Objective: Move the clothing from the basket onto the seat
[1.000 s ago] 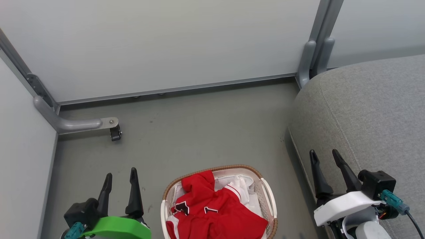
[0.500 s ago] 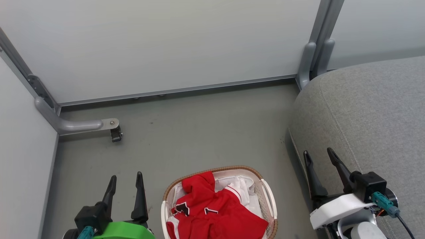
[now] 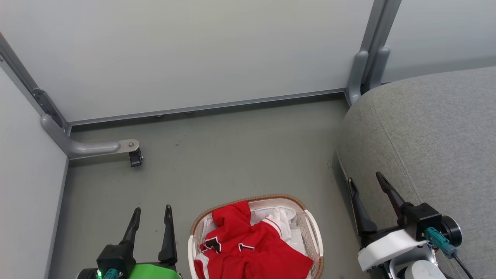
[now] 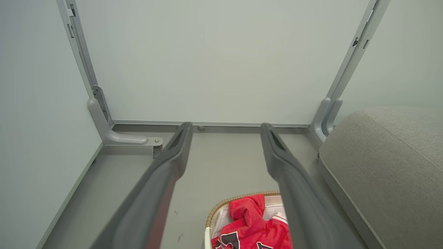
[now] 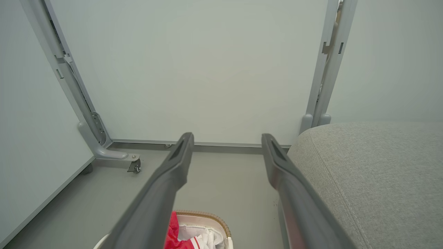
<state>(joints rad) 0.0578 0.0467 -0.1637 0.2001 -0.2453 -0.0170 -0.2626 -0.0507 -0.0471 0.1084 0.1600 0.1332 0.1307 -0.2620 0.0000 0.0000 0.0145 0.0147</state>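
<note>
Bright red soft fabric clothing (image 3: 252,252) heaped inside oval white perforated plastic basket (image 3: 267,196) on floor (image 3: 232,155). Large grey woven-fabric seat (image 3: 426,128) just beside, right. Jaws of left gripper (image 3: 152,208), right gripper (image 3: 364,176) spread wide, flanking basket.

Clothing (image 3: 252,252) in basket (image 3: 314,232) on floor (image 3: 232,155), seat (image 3: 426,128) to its right

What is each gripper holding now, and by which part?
Nothing is held. The left gripper and the right gripper are both open and empty; the clothing lies in the basket.
</note>
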